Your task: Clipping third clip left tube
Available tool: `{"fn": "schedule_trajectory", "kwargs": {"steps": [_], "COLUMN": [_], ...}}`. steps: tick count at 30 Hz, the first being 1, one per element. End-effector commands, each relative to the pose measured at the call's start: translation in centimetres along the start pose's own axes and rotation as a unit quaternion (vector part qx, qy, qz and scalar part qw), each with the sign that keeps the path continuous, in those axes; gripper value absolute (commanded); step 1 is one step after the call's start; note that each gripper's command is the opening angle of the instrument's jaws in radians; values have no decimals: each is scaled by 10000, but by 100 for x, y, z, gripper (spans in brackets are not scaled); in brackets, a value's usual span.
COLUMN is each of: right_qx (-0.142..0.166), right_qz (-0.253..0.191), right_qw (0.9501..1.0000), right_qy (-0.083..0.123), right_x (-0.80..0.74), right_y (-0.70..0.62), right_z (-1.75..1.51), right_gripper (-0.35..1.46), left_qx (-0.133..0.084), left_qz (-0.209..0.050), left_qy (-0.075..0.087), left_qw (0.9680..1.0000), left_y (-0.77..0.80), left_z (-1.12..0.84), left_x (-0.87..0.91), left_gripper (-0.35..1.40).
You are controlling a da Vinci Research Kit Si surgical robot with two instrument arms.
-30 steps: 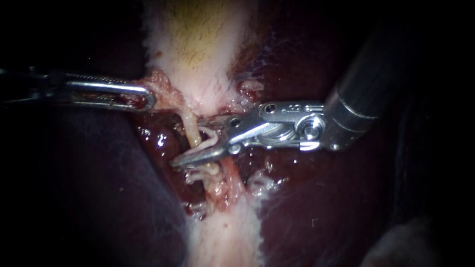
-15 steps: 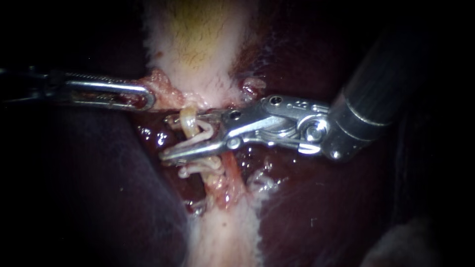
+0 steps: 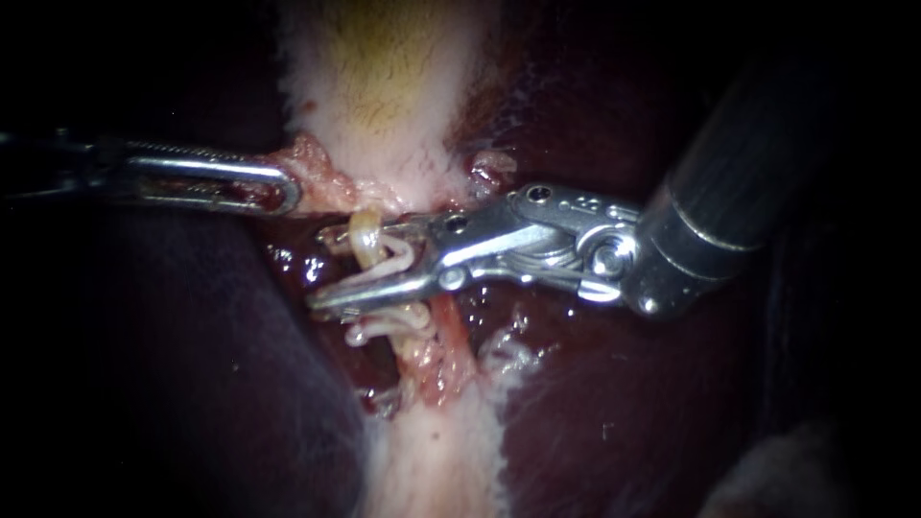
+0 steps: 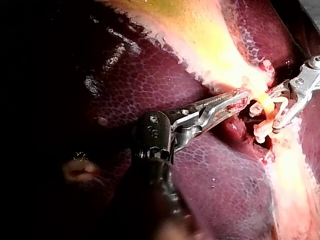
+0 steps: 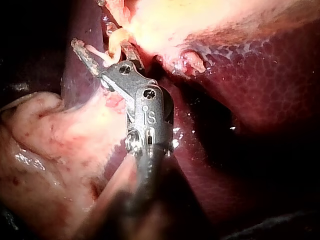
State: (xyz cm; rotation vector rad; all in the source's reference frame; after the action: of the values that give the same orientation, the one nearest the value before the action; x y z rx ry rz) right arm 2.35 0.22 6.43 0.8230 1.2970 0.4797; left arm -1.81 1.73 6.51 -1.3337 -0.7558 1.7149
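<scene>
Maroon liver (image 3: 614, 412), seemingly wet, around pale left tube (image 3: 364, 244)

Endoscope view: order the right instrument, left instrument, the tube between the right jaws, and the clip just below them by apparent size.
1. Right instrument, though its shaft is likely nearer the camera.
2. Left instrument.
3. Tube and clip: too alike to rank.
</scene>
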Motion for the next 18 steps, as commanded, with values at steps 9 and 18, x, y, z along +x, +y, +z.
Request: {"fn": "schedule_trajectory", "kwargs": {"steps": [9,18], "right_qx": [12,17], "right_qz": [-8,139], "right_qw": [10000,9999], "right_qy": [10,10], "right_x": [-1,-2], "right_y": [1,0], "right_z": [-2,-5], "right_gripper": [13,-7], "left_qx": [0,0], "left_qz": [0,0], "left_qy": [0,0], "left_qw": [10000,10000], "left_y": [0,0], "left_z": [0,0], "left_x": [0,0], "left_gripper": [-35,-35]}}
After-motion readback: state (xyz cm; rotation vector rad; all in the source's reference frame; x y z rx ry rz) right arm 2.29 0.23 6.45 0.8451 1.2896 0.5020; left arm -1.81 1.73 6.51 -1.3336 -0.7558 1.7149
